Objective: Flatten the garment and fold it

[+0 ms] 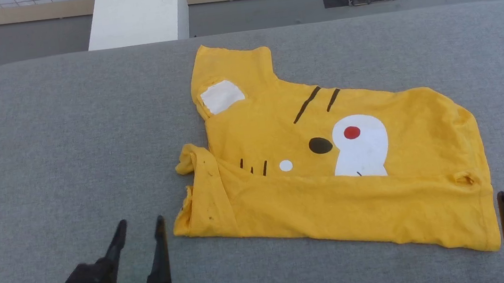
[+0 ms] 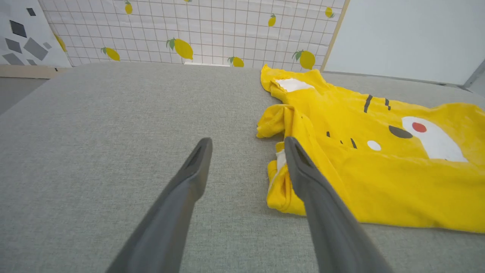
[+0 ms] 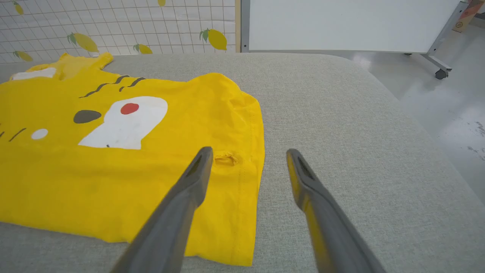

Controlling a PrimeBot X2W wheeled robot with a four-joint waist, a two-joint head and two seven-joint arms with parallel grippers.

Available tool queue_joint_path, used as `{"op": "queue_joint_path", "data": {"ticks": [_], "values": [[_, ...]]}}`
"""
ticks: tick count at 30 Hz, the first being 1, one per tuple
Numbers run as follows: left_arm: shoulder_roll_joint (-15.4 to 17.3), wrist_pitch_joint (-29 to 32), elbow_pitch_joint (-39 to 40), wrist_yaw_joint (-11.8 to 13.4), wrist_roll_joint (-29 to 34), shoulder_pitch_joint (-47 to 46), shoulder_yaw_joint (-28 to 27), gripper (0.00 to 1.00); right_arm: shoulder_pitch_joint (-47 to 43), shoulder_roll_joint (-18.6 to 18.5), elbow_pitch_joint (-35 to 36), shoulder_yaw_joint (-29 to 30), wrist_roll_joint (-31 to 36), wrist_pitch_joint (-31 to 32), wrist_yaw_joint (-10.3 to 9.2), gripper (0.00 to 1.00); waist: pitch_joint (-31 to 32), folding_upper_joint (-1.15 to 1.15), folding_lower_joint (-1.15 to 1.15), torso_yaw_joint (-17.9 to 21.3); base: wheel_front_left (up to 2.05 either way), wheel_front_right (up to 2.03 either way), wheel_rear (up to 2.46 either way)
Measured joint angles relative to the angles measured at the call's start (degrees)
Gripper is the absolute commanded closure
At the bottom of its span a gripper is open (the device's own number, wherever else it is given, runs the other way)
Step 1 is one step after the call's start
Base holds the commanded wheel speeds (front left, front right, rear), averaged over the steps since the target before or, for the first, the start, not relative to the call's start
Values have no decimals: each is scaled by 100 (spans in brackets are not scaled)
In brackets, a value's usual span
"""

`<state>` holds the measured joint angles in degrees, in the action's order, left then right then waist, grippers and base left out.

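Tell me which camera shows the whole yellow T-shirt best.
The head view: the garment lies on the grey surface, whole outline in frame. The left wrist view crops it at that picture's right edge, the right wrist view at its left edge.

Grey padded surface [image 1: 42, 137]; white block [image 1: 137, 12] behind; lemon-print wall [image 2: 212, 26].

Grey fabric-covered table [image 1: 66, 134] with rounded corners, yellow tiger-print garment [image 1: 334, 198] lying partly folded on it

garment [image 1: 331, 170] on table [image 1: 67, 143], between both grippers
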<state>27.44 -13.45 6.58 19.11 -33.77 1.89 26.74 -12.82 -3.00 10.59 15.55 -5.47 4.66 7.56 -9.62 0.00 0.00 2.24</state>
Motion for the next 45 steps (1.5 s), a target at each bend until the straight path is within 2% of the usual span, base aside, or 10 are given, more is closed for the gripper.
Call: {"op": "queue_joint_path", "data": {"ticks": [6, 12, 15, 27, 28, 30, 36, 39, 42, 45], "values": [[375, 1180, -64, -600, -78, -691, 382, 0, 81, 3, -40, -44, 3, 19, 0, 0, -41, 0, 0, -43, 0, 0, 0], [662, 2374, -183, -1135, -454, -1271, 632, 0, 115, 4, -101, -151, -9, 45, 0, 0, -140, 0, 0, -32, 0, 0, 0], [687, 2752, -254, -1271, -660, -1407, 692, 0, 116, 5, -132, -213, -29, 45, 0, 0, -215, 0, 0, -2, 0, 0, 0], [644, 3611, -968, -1701, -1059, -1891, 981, 0, 264, 5, -169, -275, -74, 64, 0, 0, -654, 0, 0, 166, 0, 0, 0], [626, 3649, -1026, -1725, -1085, -1956, 985, 9, 278, 7, -171, -276, -74, 65, 0, 0, -681, 0, 0, 181, 0, 0, 0], [564, 3665, -1149, -1784, -1116, -2043, 1006, 100, 308, 7, -182, -289, -73, 88, 0, 0, -711, 0, 0, 209, 0, 0, 0], [375, 3442, -1467, -1960, -1218, -2089, 1007, 100, 411, -31, -208, -461, 29, 242, 0, 0, -624, 0, 0, 246, 0, 0, 0], [337, 3229, -1514, -1954, -1276, -2009, 935, 100, 514, -288, -144, -565, 65, 415, 0, 0, -521, 0, 0, 245, 0, 0, 0], [335, 3018, -1486, -1866, -1317, -1827, 848, 100, 615, -523, -52, -584, -8, 693, 0, 0, -431, 0, 0, 245, 0, 0, 0], [368, 2838, -1351, -1717, -1316, -1667, 745, 100, 630, -731, -47, -547, -185, 1258, 0, 0, -405, 0, 0, 233, 0, 0, 0]]}}
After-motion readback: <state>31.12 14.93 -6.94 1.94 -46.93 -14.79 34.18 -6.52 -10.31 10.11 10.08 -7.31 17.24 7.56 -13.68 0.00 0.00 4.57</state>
